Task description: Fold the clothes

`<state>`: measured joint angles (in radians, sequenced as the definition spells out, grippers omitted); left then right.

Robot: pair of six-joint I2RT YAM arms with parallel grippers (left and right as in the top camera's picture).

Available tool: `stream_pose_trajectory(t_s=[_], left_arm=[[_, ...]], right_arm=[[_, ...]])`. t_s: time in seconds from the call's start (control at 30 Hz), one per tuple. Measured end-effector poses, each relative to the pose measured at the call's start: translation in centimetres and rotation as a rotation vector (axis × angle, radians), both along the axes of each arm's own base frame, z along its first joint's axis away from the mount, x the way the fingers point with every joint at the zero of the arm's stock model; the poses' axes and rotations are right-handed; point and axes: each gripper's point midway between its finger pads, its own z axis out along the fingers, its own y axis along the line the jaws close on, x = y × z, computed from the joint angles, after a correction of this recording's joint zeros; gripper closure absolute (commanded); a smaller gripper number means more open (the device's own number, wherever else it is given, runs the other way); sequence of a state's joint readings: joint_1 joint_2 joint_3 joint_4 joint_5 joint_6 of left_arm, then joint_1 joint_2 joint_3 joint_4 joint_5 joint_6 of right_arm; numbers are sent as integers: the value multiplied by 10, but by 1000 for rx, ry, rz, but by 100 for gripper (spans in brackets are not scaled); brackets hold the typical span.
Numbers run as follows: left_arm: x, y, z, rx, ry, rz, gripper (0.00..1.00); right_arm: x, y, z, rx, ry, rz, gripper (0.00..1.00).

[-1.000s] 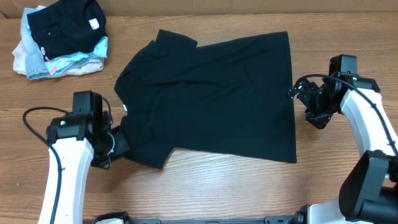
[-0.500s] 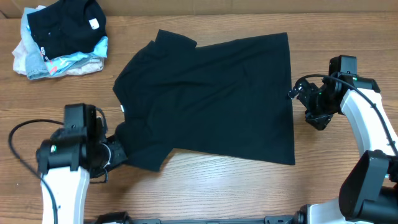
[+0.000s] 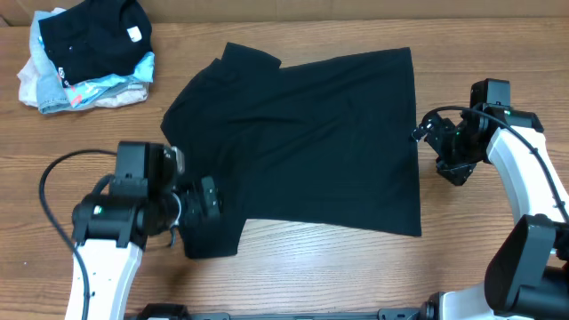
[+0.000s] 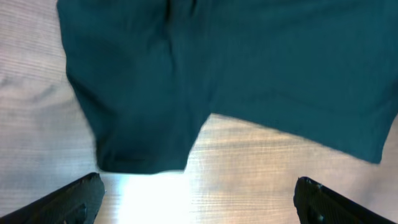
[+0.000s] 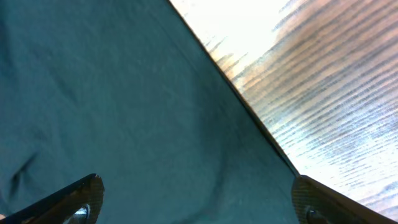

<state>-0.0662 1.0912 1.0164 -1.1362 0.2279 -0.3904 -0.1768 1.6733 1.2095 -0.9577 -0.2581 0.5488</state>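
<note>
A black T-shirt (image 3: 311,133) lies spread flat across the middle of the tabletop (image 3: 293,267). Its neck end points toward the left edge and its straight hem toward the right edge. One short sleeve (image 3: 218,233) sticks out toward the near edge.

The left gripper (image 3: 209,197) hovers over that sleeve. In the left wrist view its jaws are spread wide with nothing between them, and the sleeve's cuff and bare wood lie below.

The right gripper (image 3: 423,133) sits at the shirt's hem near the right edge. In the right wrist view its jaws are also parted and hold nothing, above the cloth's border and the wood beside it.

A heap of other clothes (image 3: 84,62) lies in the far left corner, with a black garment on top of pale blue and cream pieces, well apart from the shirt.
</note>
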Motion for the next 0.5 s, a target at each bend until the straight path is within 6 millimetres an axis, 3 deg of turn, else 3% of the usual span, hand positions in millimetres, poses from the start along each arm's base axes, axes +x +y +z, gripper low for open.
stream_pose_trajectory(t_s=[0.1, 0.17, 0.23, 0.27, 0.33, 0.37, 0.47, 0.5], left_arm=[[25, 3, -6, 26, -39, 11, 1], [47, 8, -10, 54, -79, 23, 9], [67, 12, -15, 87, -118, 25, 19], [79, 14, -18, 105, -139, 21, 30], [103, 17, -27, 140, -177, 9, 48], [113, 18, -33, 152, -184, 8, 62], [134, 20, -59, 179, -173, -3, 96], [140, 21, -71, 189, -161, -9, 96]], right_arm=[[6, 2, 2, 11, -27, 4, 0], [10, 4, 3, 16, -44, 9, 2], [14, 6, 4, 14, -63, 21, 11], [16, 8, 5, 12, -73, 30, 20], [20, 16, 6, 7, -89, 56, 61], [21, 21, 6, 6, -91, 67, 78], [21, 35, 5, -15, -89, 104, 91], [20, 39, 4, -31, -84, 114, 91]])
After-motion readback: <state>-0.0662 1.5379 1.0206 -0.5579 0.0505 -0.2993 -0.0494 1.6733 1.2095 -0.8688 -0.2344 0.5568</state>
